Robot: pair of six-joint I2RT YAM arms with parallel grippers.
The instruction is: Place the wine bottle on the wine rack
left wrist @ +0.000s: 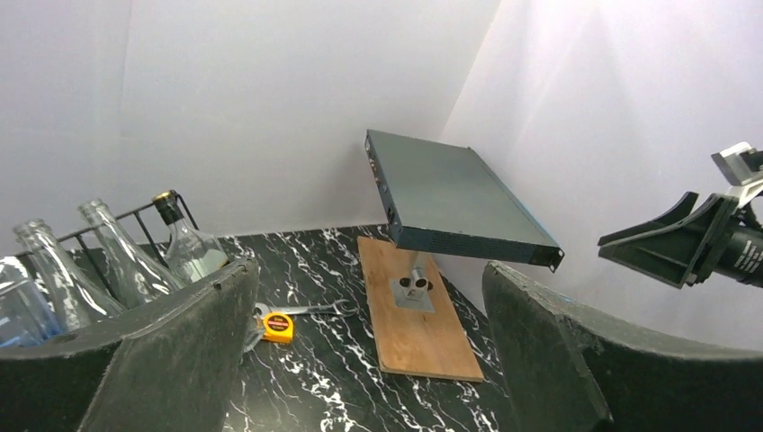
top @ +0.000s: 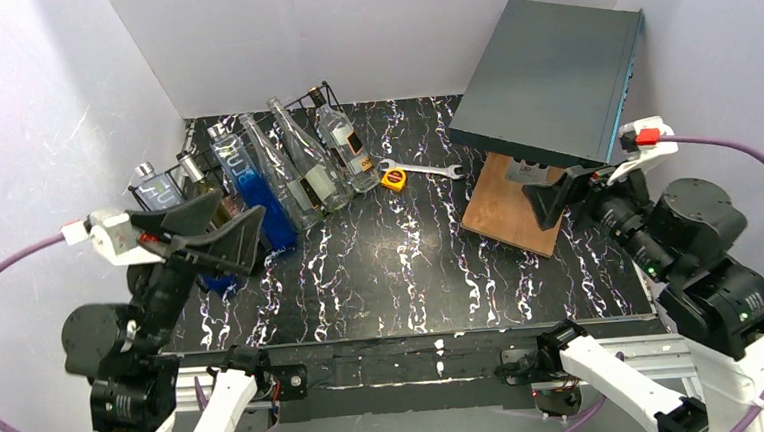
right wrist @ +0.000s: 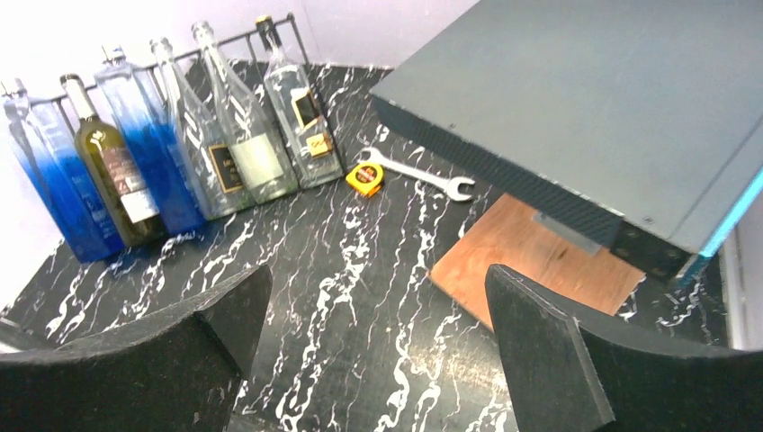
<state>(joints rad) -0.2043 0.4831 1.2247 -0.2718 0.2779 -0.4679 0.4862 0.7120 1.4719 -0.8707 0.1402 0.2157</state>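
The black wire wine rack (top: 316, 90) stands at the back left, with a row of several bottles leaning in it. The wine bottle (right wrist: 110, 175), dark green with a white and red label, leans second from the left in that row, between two blue bottles. In the top view my left gripper (top: 240, 207) hovers open and empty just in front of that end of the row and hides most of the wine bottle. The left wrist view shows the left gripper (left wrist: 369, 297) open with nothing held between its fingers. My right gripper (top: 567, 190) (right wrist: 378, 288) is open and empty at the right, by the wooden board.
A dark grey box (top: 549, 65) sits tilted on a metal post over a wooden board (top: 506, 208) at the back right. A yellow tape measure (top: 393, 179) and a wrench (top: 425, 169) lie beside the rack's right end. White walls close in on three sides.
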